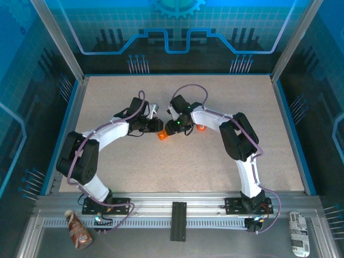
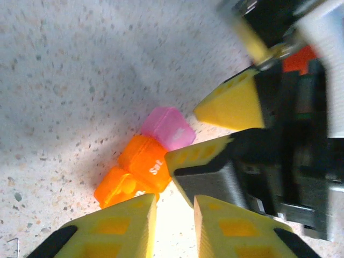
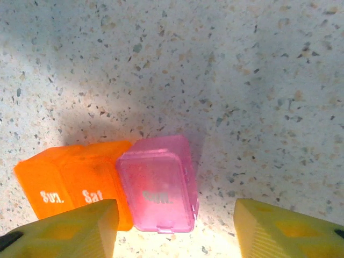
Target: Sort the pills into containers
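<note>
The left gripper (image 2: 174,207) hangs low over the table (image 2: 80,64), its yellow fingers only narrowly parted and nothing between them. The containers (image 2: 142,164) lie flat just ahead of its fingertips and a little to one side, with lids that look shut ("Sat" and "Sun" can be read on the orange ones). From the opposite side the right gripper (image 3: 174,209) is spread wide and holds nothing. The pink end section (image 3: 158,191) sits between its fingers but off-centre — close to one, well clear of the other.

That offset is the first risk, as I judge it. If the fingers close, the nearer one would meet the box first and could shove or pivot it across the smooth table instead of seating squarely.

The second is crowding. Both grippers hover near each other over one small box, so a move by either could strike the other.

While the lids are down, no pill can go in.

Just past the right wrist sits a small orange object (image 1: 200,127) — too small to identify — which a sweep might clip.
</note>
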`<state>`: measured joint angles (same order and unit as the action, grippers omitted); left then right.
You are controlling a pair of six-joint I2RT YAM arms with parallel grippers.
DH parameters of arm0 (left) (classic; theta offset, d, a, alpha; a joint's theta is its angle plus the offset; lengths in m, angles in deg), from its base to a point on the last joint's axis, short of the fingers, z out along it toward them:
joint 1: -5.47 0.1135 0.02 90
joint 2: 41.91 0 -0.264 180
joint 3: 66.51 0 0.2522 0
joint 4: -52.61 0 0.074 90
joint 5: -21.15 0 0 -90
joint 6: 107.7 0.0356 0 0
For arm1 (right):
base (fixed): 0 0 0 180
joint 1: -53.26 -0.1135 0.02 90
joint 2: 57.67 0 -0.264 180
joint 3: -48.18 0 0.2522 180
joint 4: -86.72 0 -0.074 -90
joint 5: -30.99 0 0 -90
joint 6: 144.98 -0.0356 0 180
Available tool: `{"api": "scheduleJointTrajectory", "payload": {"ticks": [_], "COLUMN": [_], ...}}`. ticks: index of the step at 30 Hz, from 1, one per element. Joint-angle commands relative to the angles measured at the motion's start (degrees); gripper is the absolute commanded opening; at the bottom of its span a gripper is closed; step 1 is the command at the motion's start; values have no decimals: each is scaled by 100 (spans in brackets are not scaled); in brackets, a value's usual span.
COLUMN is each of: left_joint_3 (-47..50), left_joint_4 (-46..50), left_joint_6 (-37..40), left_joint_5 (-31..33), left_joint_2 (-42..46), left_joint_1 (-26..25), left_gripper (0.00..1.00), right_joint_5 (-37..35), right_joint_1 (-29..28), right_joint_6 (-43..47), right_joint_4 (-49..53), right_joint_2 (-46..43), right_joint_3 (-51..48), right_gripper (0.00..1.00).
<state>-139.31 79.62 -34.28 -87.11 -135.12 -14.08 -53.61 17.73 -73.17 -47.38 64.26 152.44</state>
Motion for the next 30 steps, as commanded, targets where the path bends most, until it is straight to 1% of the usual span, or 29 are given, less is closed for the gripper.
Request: {"api": "scheduleJointTrajectory", "payload": {"ticks": [1, 8, 10, 12, 14, 15, 16, 17, 18, 21, 24, 25, 27, 30], "left_joint_3": [-231, -401, -431, -447, -458, -463, -482, -513, -547, -591, -411, -292, -2, 410], "left_joint_4": [63, 60, 37, -8, -85, -144, -186, -191, -191, -230, -476, -606, -952, -1362], "left_joint_6": [41, 115, 148, 205, 246, 275, 294, 319, 358, 541, 846, 971, 1164, 1387], "left_joint_5": [32, 185, 273, 361, 493, 539, 615, 696, 782, 1084, 1448, 1594, 1929, 2429], "left_joint_2": [329, 695, 895, 1112, 1350, 1476, 1592, 1689, 1792, 2056, 2350, 2453, 2644, 2818], "left_joint_1": [48, 68, 68, 82, 91, 96, 92, 101, 100, 118, 127, 127, 144, 187], "left_gripper": [29, 35, 38, 44, 55, 64, 76, 95, 99, 99, 99, 99, 99, 99], "right_joint_5": [171, 432, 467, 558, 648, 707, 768, 826, 909, 1104, 1165, 1168, 1125, 998], "right_joint_1": [115, 223, 262, 364, 521, 621, 741, 856, 1002, 1492, 2011, 2185, 2515, 2991], "right_joint_6": [51, 62, 41, -31, -109, -146, -181, -215, -254, -358, -330, -291, -281, -293], "right_joint_4": [375, 646, 636, 564, 485, 436, 366, 301, 207, -93, -303, -368, -494, -770], "right_joint_2": [70, -31, -300, -667, -1079, -1317, -1550, -1752, -1975, -2703, -3338, -3565, -3995, -4609], "right_joint_3": [410, 1050, 1096, 1082, 1052, 1018, 970, 911, 818, 412, -85, -282, -648, -1294], "right_gripper": [60, 60, 61, 61, 62, 63, 65, 66, 68, 73, 82, 86, 100, 100]}}
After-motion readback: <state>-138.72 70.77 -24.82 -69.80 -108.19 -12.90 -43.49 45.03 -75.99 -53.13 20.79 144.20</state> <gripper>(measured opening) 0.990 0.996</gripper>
